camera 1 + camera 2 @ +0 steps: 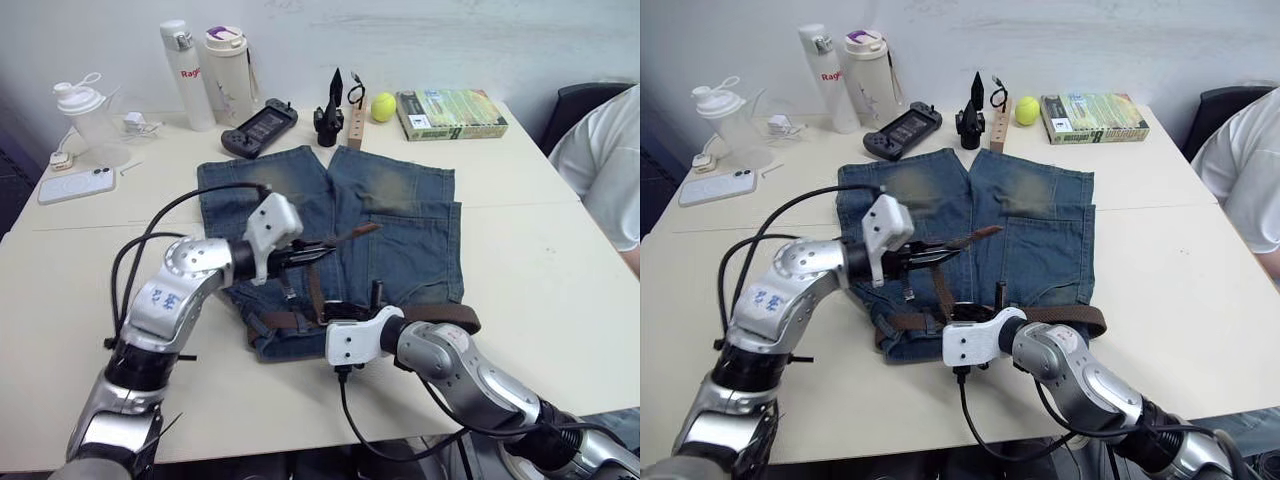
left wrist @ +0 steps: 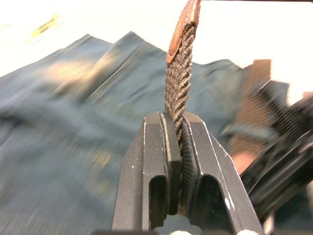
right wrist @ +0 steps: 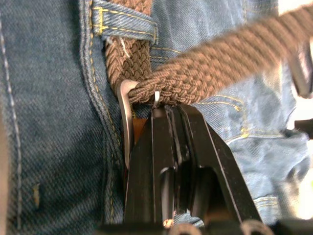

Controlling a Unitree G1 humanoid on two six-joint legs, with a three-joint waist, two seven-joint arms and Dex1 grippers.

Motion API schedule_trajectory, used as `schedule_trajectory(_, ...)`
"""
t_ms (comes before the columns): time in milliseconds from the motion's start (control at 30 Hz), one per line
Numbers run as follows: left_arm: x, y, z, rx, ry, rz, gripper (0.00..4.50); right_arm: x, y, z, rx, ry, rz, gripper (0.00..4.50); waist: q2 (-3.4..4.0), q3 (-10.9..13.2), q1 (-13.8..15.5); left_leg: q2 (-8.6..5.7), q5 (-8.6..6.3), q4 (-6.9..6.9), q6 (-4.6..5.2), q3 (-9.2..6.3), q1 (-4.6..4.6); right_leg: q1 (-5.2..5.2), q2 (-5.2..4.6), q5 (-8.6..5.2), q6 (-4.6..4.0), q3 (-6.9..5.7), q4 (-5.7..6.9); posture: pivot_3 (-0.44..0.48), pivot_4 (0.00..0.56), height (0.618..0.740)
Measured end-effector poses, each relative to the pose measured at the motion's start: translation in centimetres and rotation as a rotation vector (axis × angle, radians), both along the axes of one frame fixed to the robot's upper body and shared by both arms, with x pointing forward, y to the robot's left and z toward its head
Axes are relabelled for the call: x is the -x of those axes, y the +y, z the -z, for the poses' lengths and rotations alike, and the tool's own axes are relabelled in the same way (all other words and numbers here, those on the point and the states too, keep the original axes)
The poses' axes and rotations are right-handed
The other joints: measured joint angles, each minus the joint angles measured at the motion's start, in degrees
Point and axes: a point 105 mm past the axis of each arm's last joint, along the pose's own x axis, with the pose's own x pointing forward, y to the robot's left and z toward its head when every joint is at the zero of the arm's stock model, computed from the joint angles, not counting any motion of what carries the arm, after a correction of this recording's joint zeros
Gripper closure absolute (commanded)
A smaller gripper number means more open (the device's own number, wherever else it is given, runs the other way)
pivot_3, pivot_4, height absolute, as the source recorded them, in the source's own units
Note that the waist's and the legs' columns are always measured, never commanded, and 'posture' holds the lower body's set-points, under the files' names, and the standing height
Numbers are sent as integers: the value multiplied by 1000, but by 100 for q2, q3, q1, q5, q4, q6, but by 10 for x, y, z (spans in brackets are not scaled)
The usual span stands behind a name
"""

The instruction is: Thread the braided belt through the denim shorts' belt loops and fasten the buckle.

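the denim shorts (image 1: 390,225) lie flat on the table (image 1: 540,260), waistband toward the robot. the braided belt (image 1: 440,316) runs along that waistband, passing under one of the belt loops (image 3: 128,22), and its free end rises off the cloth toward the middle of the shorts. the left gripper (image 2: 179,147) is clamped tight on that free end, the woven strap pinched between its fingers with the leather tip sticking out beyond them. the right gripper (image 3: 168,115) sits at the waistband, fingers pressed together right at the buckle (image 3: 125,115), where the strap passes through the silver frame; i can't make out whether they pinch the metal itself. at the far edge stand two bottles (image 1: 205,72), a tennis ball (image 1: 383,106) and a book (image 1: 450,113).
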Motion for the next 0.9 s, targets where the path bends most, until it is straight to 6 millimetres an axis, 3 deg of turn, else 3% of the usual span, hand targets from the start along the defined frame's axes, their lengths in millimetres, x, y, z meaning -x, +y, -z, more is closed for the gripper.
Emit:
schedule_trajectory(200,-15,-41,-1,48,105,80,4500,0,0,2,44,-53,-30,4441,-6,-9,11,1,2,3,2,1,1,2,7,-1,-1,4,-1,0,150,720)
schedule_trajectory(567,-23,-101,29,-60,163,198,4500,-4,-5,3,130,-100,-80,4441,-1,-24,100,1,4,6,6,-1,13,19,0,-1,-1,2,-5,0,150,720)
schedule_trajectory(900,-29,-118,35,-85,191,242,4500,-9,-18,6,148,-88,-55,4441,26,-46,237,-4,-28,2,26,-33,67,106,-50,1,4,6,-57,0,150,720)
